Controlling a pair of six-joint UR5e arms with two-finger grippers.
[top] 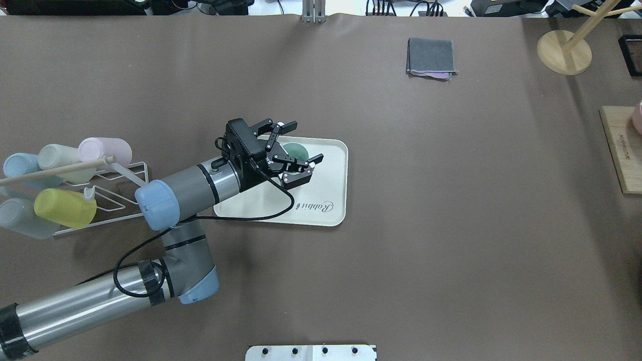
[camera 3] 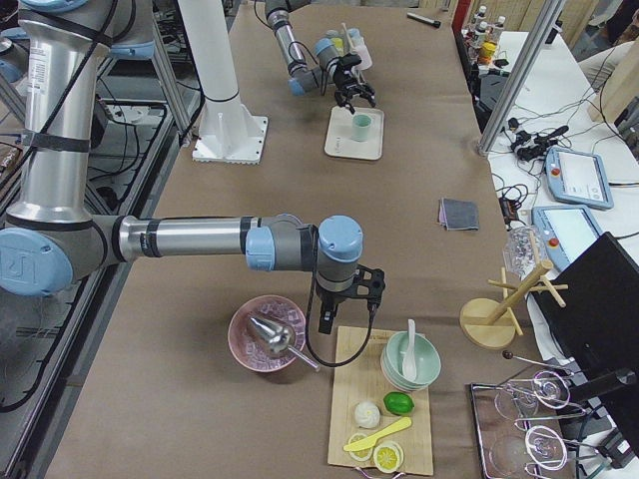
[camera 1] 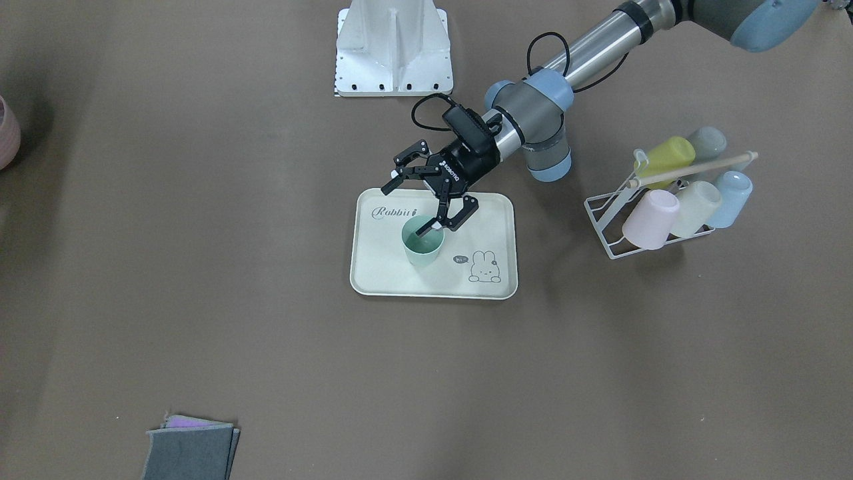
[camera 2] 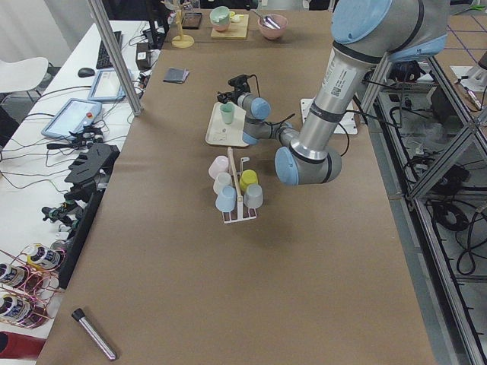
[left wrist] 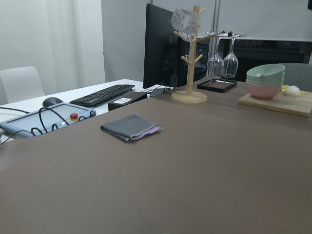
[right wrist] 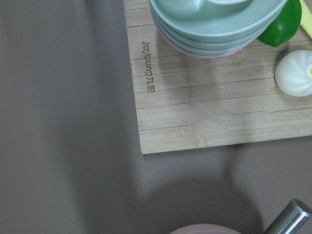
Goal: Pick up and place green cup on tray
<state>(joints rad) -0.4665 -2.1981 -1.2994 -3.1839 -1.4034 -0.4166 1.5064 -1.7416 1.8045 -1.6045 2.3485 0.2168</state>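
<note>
Tray (camera 1: 373,267) lies mid-table. Left gripper (camera 1: 408,210) hangs over its robot-side half, jaws wide apart, gripping nothing; one fingertip (camera 1: 432,228) shows at the cup's mouth. Cup (camera 1: 422,248) stands upright near the tray's middle.

Judged: cup placed, release in hand. Next move calls for a straight lift clear of the rim without tipping it.

Right gripper (camera 3: 344,304), well apart: state cannot be told.

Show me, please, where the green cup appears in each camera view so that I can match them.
Front-facing: green cup at centre, upright on the tray.
Overhead: left of centre, partly hidden by the left claw.
Exterior left: upper centre, on the tray.
Exterior right: top centre, on the tray.
Left wrist: not in it.
Right wrist: not in it.
Shared landmark: the cream tray under the cup.
</note>
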